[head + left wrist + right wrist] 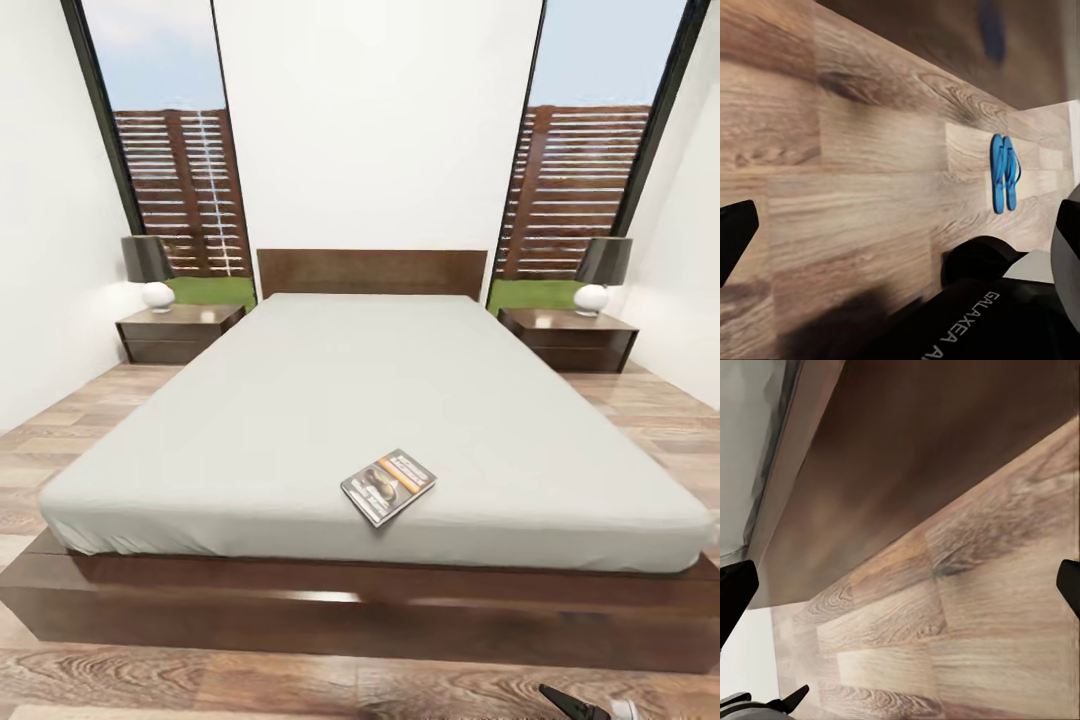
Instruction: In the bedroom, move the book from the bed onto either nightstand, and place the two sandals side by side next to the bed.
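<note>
The book (pixel 388 486), a thin paperback with a dark cover and an orange band, lies flat on the grey mattress of the bed (pixel 300 400), near its foot edge and right of centre. A nightstand (pixel 180 330) stands left of the headboard and another nightstand (pixel 568 338) stands right of it, each with a lamp. In the left wrist view, bright blue sandals (pixel 1003 173) lie on the plank floor, seemingly two soles pressed together. My left gripper (pixel 900 232) hangs open over bare floor. My right gripper (pixel 900 592) is open above the floor beside the bed's dark frame (pixel 907 442).
White walls and tall windows close the room behind the bed. Floor strips run along both sides of the bed to the nightstands. The robot's own dark base (pixel 975 315) sits near the sandals. A blurred blue patch (pixel 990 30) shows on the dark surface beyond them.
</note>
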